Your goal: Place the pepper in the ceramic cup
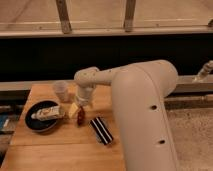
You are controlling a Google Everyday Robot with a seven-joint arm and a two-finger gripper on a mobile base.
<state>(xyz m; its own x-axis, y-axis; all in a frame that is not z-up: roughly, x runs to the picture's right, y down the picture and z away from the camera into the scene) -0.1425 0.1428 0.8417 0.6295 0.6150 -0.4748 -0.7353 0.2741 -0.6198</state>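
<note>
The pepper (80, 117) is a slim dark red object lying on the wooden table (55, 147), just right of the black dish. The ceramic cup (61, 90) is pale and handleless and stands upright at the table's back left. My gripper (76, 108) hangs from the white arm just above the upper end of the pepper, between the cup and the pepper. The cup is about a hand's width up and left of the gripper.
A black round dish (31, 123) with a pale wrapped item in it sits at the left. A black block with white stripes (101, 130) lies right of the pepper. The bulky white arm (145, 110) covers the table's right side. A dark wall runs behind.
</note>
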